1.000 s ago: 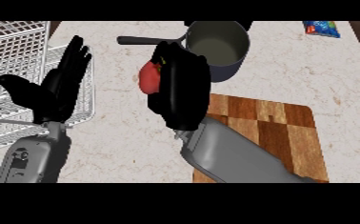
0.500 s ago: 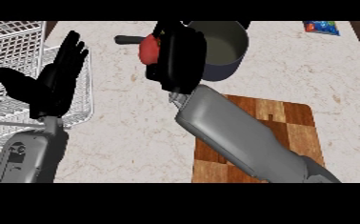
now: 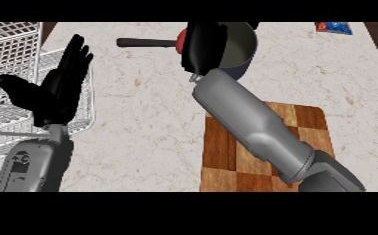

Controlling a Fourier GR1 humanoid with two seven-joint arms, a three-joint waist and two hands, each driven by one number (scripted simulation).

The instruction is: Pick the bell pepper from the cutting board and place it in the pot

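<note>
Right hand (image 3: 203, 44) clamped on red bell pepper (image 3: 181, 40), held over rim of dark metal pot (image 3: 240, 49), ready for release; left hand (image 3: 57, 86) open, resting left of pot.

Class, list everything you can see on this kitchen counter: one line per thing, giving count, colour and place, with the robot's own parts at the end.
bell pepper: one, red, held over the pot's left rim
pot: one, dark grey, black handle pointing left, far centre
cutting board: one, brown wood, near right
wire rack: one, white, left edge
packet: one, blue, far right corner
counter: one, beige speckled
left hand: one, black, open, resting over the rack
right hand: one, black, curled round the pepper
</note>
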